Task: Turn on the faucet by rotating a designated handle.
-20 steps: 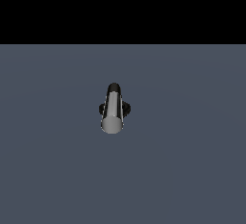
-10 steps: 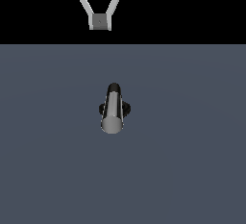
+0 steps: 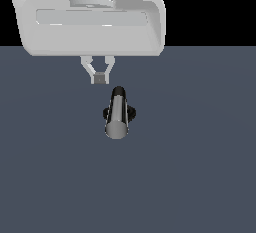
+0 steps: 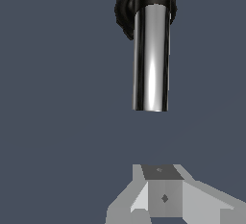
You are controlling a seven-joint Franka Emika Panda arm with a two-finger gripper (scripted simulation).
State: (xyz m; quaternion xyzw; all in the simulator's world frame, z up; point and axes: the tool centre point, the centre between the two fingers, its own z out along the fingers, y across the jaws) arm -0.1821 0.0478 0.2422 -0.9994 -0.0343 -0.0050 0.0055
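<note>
Approach step: the gripper (image 3: 100,78), fingers pressed together and empty, hangs at eleven o'clock of the faucet (image 3: 119,112), clear of its handle (image 3: 117,118). Next, push the handle sideways.

Worktop (image 3: 200,177) and backdrop only.
The worktop was uniform slate grey; a flat black backdrop (image 3: 210,7) lay beyond.

Floor (image 3: 200,177): flat, uniform slate-grey surface. Carries one item, the faucet (image 3: 119,113), seated on its round black base, handle (image 3: 117,119) silver-grey.
</note>
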